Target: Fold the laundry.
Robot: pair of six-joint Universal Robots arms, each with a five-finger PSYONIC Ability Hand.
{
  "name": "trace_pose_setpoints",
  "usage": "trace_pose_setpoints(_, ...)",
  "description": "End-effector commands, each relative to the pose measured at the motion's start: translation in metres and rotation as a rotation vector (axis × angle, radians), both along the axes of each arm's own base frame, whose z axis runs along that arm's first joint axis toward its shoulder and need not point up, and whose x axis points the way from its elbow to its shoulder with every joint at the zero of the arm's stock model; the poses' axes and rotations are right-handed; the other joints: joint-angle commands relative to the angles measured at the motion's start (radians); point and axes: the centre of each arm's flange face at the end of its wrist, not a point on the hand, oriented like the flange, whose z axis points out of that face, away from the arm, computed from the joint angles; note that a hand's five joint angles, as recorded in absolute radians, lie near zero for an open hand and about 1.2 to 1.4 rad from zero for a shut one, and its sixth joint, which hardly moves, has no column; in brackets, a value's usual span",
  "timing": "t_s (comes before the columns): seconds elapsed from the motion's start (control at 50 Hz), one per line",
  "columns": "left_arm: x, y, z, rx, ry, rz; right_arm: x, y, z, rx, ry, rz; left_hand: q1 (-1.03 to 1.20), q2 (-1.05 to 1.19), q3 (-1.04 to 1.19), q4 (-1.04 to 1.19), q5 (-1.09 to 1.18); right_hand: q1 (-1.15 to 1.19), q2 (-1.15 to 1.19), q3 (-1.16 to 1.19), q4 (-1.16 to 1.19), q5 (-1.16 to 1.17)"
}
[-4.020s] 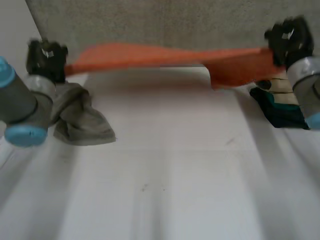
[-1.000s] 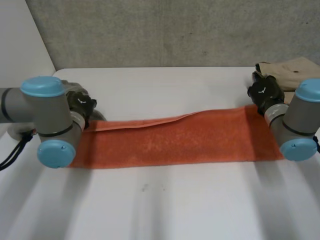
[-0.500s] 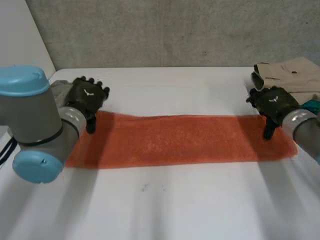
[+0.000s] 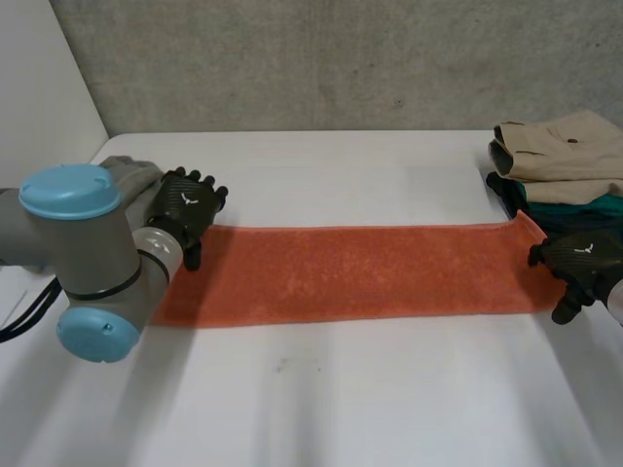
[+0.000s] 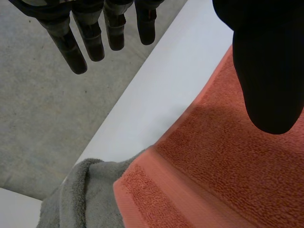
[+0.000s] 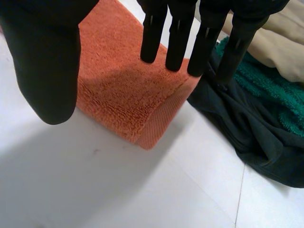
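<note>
An orange towel (image 4: 360,272) lies flat on the white table (image 4: 341,409) as a long strip running left to right. My left hand (image 4: 185,209) hovers over the towel's left end, open with straight fingers (image 5: 90,40) and nothing between them and the thumb. Beneath it, the left wrist view shows the towel's corner (image 5: 228,171). My right hand (image 4: 584,263) is at the towel's right end, also open. Its fingers (image 6: 178,33) and thumb are spread above the towel's doubled end (image 6: 118,95), holding nothing.
A crumpled grey towel (image 4: 131,175) lies at the far left, touching the orange towel's corner (image 5: 80,194). At the back right is a pile of clothes: a beige garment (image 4: 560,146) on a teal one (image 6: 266,90) and a dark one (image 6: 237,128).
Both hands have let go of the towel's ends and opened. The towel's raised back edge has settled flat. The right hand has moved towards the near right; the left arm has drawn back.
</note>
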Motion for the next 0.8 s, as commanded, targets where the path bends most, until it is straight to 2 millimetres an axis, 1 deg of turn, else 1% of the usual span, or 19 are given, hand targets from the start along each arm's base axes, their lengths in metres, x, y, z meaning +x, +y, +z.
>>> trace_pose_setpoints(0.02,0.002,0.006,-0.001,0.012,-0.004,-0.003,0.001,-0.010,-0.017,-0.001,0.015,0.020,0.017,0.002,-0.004,0.005,-0.019,0.355,0.358,0.353,0.353,0.351)
trace_pose_setpoints(0.08,0.003,0.008,0.002,0.007,-0.002,-0.003,-0.001,-0.015,-0.022,0.003,0.018,0.015,0.017,0.002,-0.004,0.005,-0.019,0.849,0.853,0.848,0.847,0.845)
trace_pose_setpoints(0.14,0.004,0.010,0.007,-0.003,0.001,-0.001,-0.004,-0.019,-0.021,-0.008,0.031,0.001,0.017,0.002,-0.004,0.005,-0.019,0.851,0.854,0.849,0.848,0.847)
trace_pose_setpoints(0.22,0.005,0.015,0.018,-0.022,0.011,-0.001,-0.027,-0.027,-0.019,-0.015,0.034,-0.063,0.014,0.000,-0.007,0.002,-0.022,0.851,0.854,0.849,0.848,0.847)
trace_pose_setpoints(0.24,0.006,0.017,0.022,-0.031,0.013,-0.001,-0.041,-0.031,-0.017,-0.021,0.030,-0.093,0.014,0.000,-0.007,0.002,-0.022,0.851,0.854,0.849,0.848,0.847)
trace_pose_setpoints(0.26,0.006,0.018,0.025,-0.037,0.016,-0.003,-0.047,-0.033,-0.016,-0.026,0.030,-0.108,0.014,0.000,-0.007,0.002,-0.022,0.851,0.854,0.849,0.848,0.847)
trace_pose_setpoints(0.3,0.007,0.020,0.030,-0.047,0.022,-0.002,-0.061,-0.036,-0.009,-0.039,0.033,-0.141,0.014,0.000,-0.007,0.002,-0.022,0.851,0.854,0.849,0.848,0.847)
trace_pose_setpoints(0.32,0.008,0.022,0.035,-0.057,0.027,-0.002,-0.071,-0.038,-0.003,-0.054,0.038,-0.162,0.014,0.000,-0.007,0.002,-0.022,0.851,0.854,0.849,0.848,0.847)
trace_pose_setpoints(0.36,0.009,0.025,0.041,-0.065,0.042,0.000,-0.076,-0.037,0.002,-0.065,0.046,-0.154,0.014,0.000,-0.007,0.002,-0.022,0.851,0.854,0.849,0.848,0.847)
trace_pose_setpoints(0.4,0.009,0.026,0.045,-0.071,0.061,0.001,-0.073,-0.034,0.002,-0.059,0.043,-0.129,0.014,0.000,-0.007,0.002,-0.022,0.402,0.405,0.401,0.400,0.398)
trace_pose_setpoints(0.42,0.009,0.027,0.048,-0.069,0.081,0.001,-0.068,-0.030,0.001,-0.041,0.010,-0.096,0.011,-0.003,-0.010,-0.001,-0.025,0.016,0.019,0.014,0.014,0.012)
trace_pose_setpoints(0.44,0.009,0.028,0.049,-0.066,0.092,0.002,-0.064,-0.028,0.001,-0.033,-0.006,-0.076,0.011,-0.003,-0.010,-0.001,-0.025,-0.029,-0.025,-0.030,-0.031,-0.033)
trace_pose_setpoints(0.54,0.009,0.033,0.055,-0.038,0.192,-0.002,-0.051,-0.020,0.000,0.015,-0.146,-0.015,0.014,0.000,-0.007,0.002,-0.022,-0.015,-0.011,-0.016,-0.017,-0.019)
trace_pose_setpoints(0.62,0.005,0.041,0.057,-0.012,0.239,-0.053,-0.045,-0.018,0.000,0.022,-0.162,0.005,0.014,0.000,-0.007,0.002,-0.022,0.009,0.013,0.008,0.007,0.005)
trace_pose_setpoints(0.7,0.004,0.045,0.055,0.004,0.245,-0.079,-0.039,-0.018,-0.002,0.022,-0.163,0.026,0.017,0.002,-0.004,0.005,-0.019,0.035,0.039,0.034,0.033,0.031)
trace_pose_setpoints(0.76,0.005,0.044,0.054,0.008,0.244,-0.077,-0.032,-0.020,-0.013,0.041,-0.163,0.045,0.017,0.002,-0.004,0.005,-0.019,0.065,0.068,0.063,0.063,0.061)
trace_pose_setpoints(0.8,0.005,0.044,0.052,0.013,0.243,-0.077,-0.029,-0.022,-0.017,0.041,-0.156,0.056,0.017,0.002,-0.004,0.005,-0.019,0.082,0.086,0.081,0.080,0.078)
